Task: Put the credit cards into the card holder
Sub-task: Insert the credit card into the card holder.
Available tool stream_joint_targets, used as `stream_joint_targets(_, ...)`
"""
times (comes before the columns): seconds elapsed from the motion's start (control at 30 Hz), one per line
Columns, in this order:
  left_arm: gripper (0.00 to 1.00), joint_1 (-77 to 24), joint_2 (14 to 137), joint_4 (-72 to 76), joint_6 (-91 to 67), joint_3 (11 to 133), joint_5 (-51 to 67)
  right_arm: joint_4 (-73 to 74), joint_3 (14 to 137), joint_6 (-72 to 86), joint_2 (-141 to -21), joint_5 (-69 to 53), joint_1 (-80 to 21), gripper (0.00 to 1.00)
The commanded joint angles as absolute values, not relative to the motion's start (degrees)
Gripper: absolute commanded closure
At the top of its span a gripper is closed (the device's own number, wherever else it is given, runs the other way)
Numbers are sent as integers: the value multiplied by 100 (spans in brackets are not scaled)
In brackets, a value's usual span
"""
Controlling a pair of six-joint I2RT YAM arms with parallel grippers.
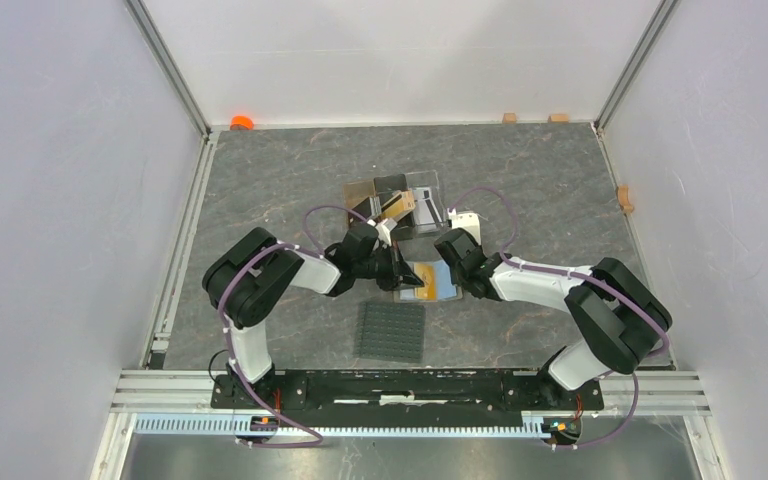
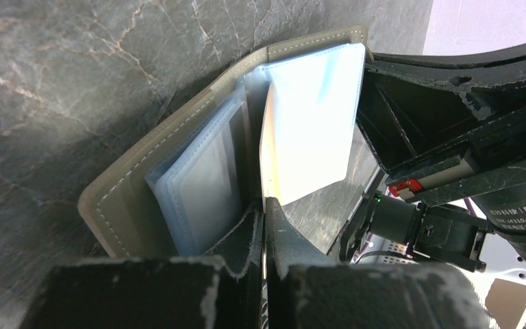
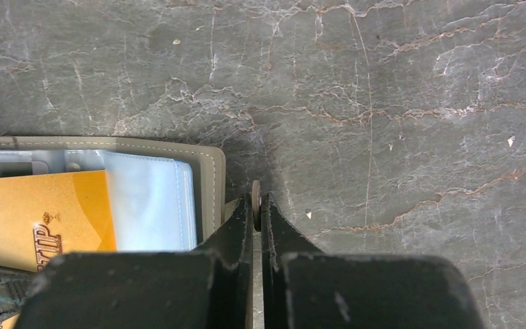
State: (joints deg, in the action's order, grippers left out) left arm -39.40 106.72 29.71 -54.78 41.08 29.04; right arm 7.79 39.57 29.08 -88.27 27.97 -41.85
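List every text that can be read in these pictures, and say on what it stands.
"DAMIA", cut off at the edge: label on the right arm's motor.
"VIP", probably, turned sideways: gold-orange card at the card holder.
Smaller print on that label: only partly readable, with "DC2" near the edge.

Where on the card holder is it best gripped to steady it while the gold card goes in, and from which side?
Probably the snap tab jutting from the card holder's outer edge, coming from the right arm's side. It is thin and sticks out, so fingers stay off the clear pockets where the gold card lies. The right gripper is shut on it.
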Motion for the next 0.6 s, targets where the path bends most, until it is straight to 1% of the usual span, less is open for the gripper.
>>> stream_joint_targets(0.0, 98, -4096, 10986, 2537, -5694, 4191, 2679, 1034, 3832, 2979, -9070, 2604, -4190, 100)
stream_joint_targets(0.13, 98, -4098, 10988, 2585, -5743, 4182, 2659, 1035, 3832, 2973, -9064, 2606, -4192, 100)
stream_joint_targets(0.3, 98, -4083, 10759, 2322, -5748, 3982, 2230, 1084, 3832, 2979, -9047, 2683, -4192, 100)
stream_joint_targets(0.4, 98, -4078, 10431, 2467, -5708, 3801, 2189, 1090, 3823, 2969, -9019, 2697, -4193, 100)
stream_joint_targets(0.5, 98, -4078, 9986, 2274, -5288, 3785, 2164, 1115, 3870, 2841, -8846, 2561, -4192, 100)
stream_joint_targets(0.53, 98, -4078, 9817, 2151, -5116, 3796, 2154, 1123, 3898, 2775, -8737, 2472, -4192, 99)
stream_joint_targets(0.57, 98, -4070, 9694, 2068, -4963, 3833, 2180, 1156, 3942, 2721, -8625, 2436, -4192, 94)
